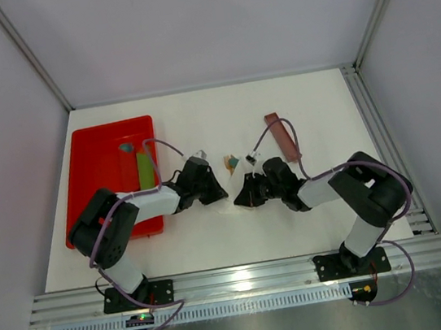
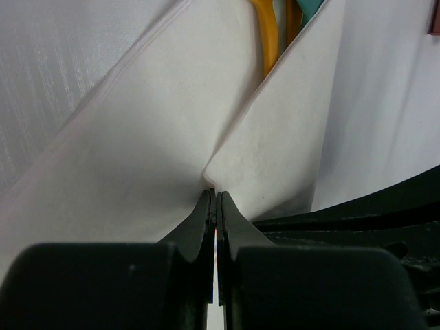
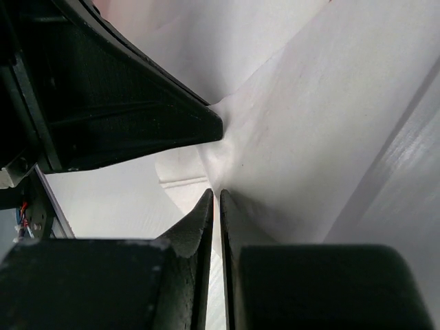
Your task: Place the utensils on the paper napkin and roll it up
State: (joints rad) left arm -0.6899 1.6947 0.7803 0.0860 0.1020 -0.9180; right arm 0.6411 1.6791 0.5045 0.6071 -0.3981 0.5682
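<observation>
While the left tool (image 2: 215, 197) and right tool (image 3: 214, 196) each stay-free pinch a near fold of the paper napkin (image 2: 137, 144) at mid-counter (image 1: 196, 111), the orange utensils (image 2: 269, 38) lie inside it, pointing toward the far edge, equally near both arms.

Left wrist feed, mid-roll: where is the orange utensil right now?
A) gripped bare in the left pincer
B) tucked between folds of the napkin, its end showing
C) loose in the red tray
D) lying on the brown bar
B: the orange utensil shows between two folds of the paper napkin, whose corner the shut left pincer pinches.
</observation>
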